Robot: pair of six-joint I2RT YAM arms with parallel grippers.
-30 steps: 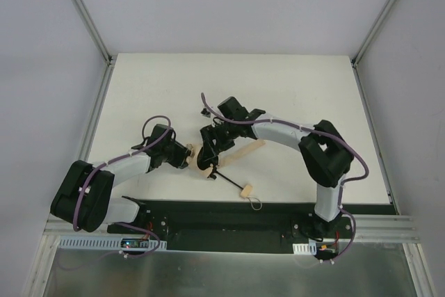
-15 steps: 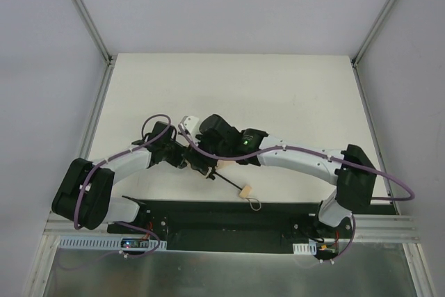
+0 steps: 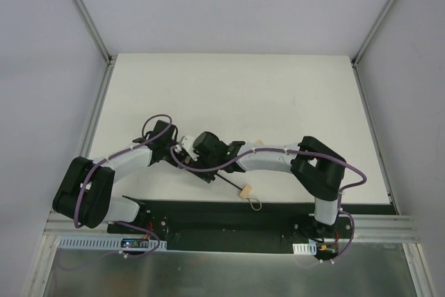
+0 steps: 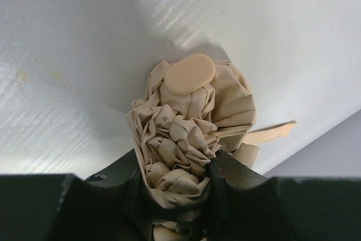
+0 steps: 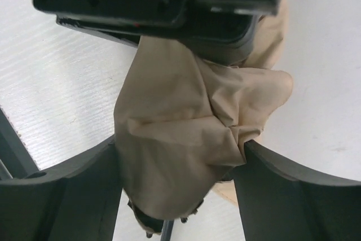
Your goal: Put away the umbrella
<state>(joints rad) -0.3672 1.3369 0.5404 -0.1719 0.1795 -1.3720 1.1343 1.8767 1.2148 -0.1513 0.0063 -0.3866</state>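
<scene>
The umbrella [image 4: 186, 122] lies on the white desk [image 3: 229, 88] close to its near edge, a little left of centre, with its beige canopy bunched. The left end effector [image 4: 176, 169] is clamped on the crumpled fabric (a flat pale cap [image 4: 190, 73] pokes out beyond it). The right end effector [image 5: 181, 159] is closing on the canopy from the right side. The thin dark shaft [image 3: 228, 181] runs near-right to the pale knob handle [image 3: 245, 190].

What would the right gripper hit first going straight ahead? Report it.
The right gripper meets the umbrella fabric already between its fingers; just beyond, seemingly close though depth is unclear, the left gripper.
</scene>
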